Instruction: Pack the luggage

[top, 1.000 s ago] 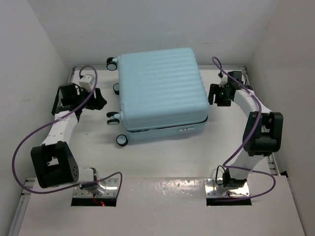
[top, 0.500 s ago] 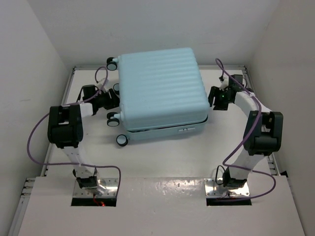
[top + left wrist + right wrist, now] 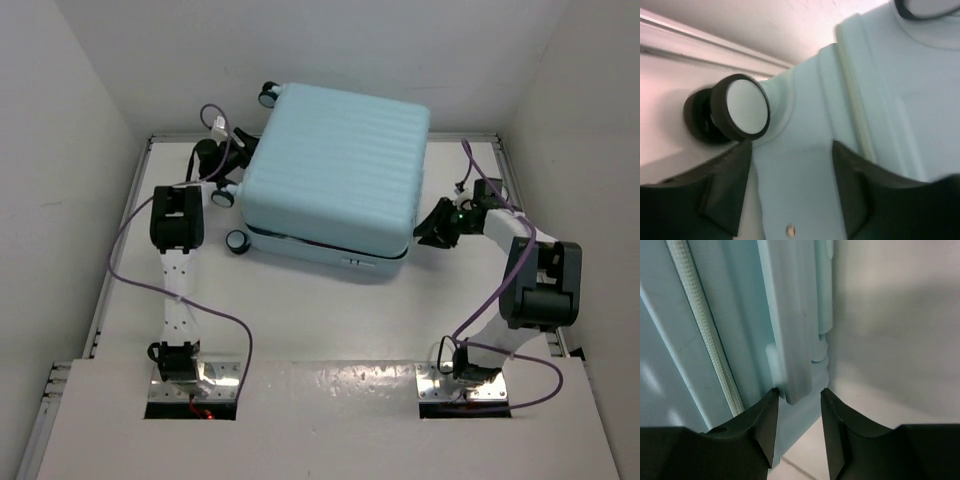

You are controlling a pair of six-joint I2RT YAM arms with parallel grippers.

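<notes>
The luggage is a pale aqua ribbed hard-shell suitcase, closed, lying skewed at the back of the table with its lining hidden. Its black wheels point left. My left gripper is open against the wheel end. In the left wrist view the left gripper straddles bare shell beside a wheel. My right gripper is at the suitcase's right near corner. In the right wrist view the right gripper is open, with the tip of a pale blue handle bar between the jaws, next to the zipper.
White walls close in the table on the left, back and right. The suitcase's far wheel end is close to the back wall. Purple cables hang from both arms. Bare table surface lies between the suitcase and the arm bases.
The suitcase has swung clockwise, its wheel end moving toward the back wall. My left arm has stretched forward to the wheel end. My right gripper has moved nearer, to the suitcase's right corner.
</notes>
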